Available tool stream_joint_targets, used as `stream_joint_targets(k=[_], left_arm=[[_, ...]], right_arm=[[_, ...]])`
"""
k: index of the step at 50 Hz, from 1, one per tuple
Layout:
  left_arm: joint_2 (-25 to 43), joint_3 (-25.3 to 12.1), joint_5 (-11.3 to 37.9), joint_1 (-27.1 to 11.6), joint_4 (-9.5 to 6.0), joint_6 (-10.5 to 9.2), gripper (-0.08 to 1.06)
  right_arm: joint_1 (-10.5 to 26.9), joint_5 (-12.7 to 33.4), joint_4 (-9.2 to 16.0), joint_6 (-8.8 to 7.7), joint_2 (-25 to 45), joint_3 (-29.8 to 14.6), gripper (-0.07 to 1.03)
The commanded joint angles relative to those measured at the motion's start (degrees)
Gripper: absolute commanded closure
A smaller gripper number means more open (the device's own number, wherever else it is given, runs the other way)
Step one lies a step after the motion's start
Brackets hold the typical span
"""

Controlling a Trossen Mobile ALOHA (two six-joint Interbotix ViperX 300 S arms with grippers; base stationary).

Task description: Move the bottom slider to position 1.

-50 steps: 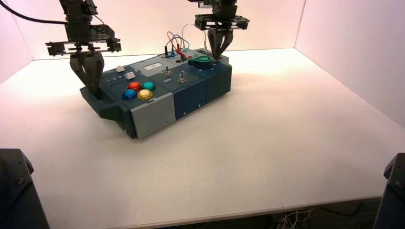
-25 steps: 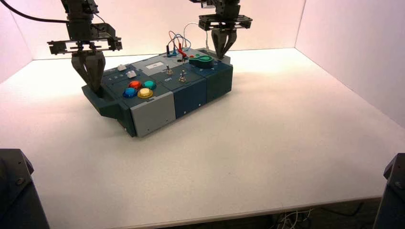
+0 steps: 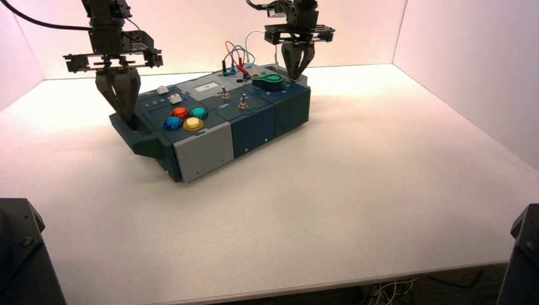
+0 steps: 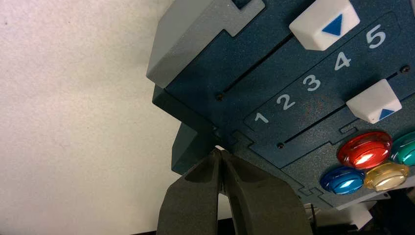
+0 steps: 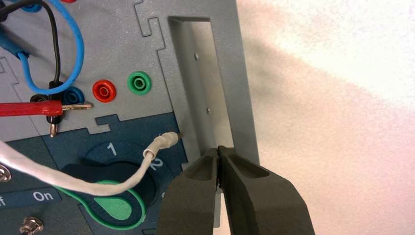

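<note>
White table (image 3: 356, 190); scale "1 2 3 4 5" (image 4: 313, 83); left tool (image 4: 221, 152), right tool (image 5: 218, 150) pressed together.

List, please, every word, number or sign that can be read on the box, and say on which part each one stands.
"1 2 3 4 5": printed row on the dark blue panel between the two white sliders.
Blue triangle: on each slider knob.
"1", part of "2": beside the green knob.
"On": by the toggle switches.
White label in the high view: unreadable.
</note>
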Motion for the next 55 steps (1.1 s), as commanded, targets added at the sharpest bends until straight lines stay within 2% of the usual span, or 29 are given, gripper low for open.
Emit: stream_joint_targets(k=[1,4,20,45,55], left_arm=[[-0.35,-3.78,-2.2,-0.09,-0.88,0.18,1.01],[-0.18,-4.48,-2.02,0.18,-0.88,0.18,1.01],[1.76,-7.91,-1.41,0.18,-0.88,0.18,1.01],[8.0,-16.08,0.7,0.18,-1.23,0.18,1.01],[8.0,-17.31,1.41,0.18,-1.32,-0.09,1.01]], right_arm=[[-0.26,2.29,-0.26,-1.32,-3.08,0.79,0.98],[-0.26,3.08,-0.44,-2.02,-3.43,1.49,0.98],[0.0,4.22,-0.44,-3.16,-6.5,6.94,0.98],[1.41,3.87,0.26,-3.16,-12.39,16.17,0.98],[0.88,2.29,-0.7,-1.85,-13.27,16.7,0.98]])
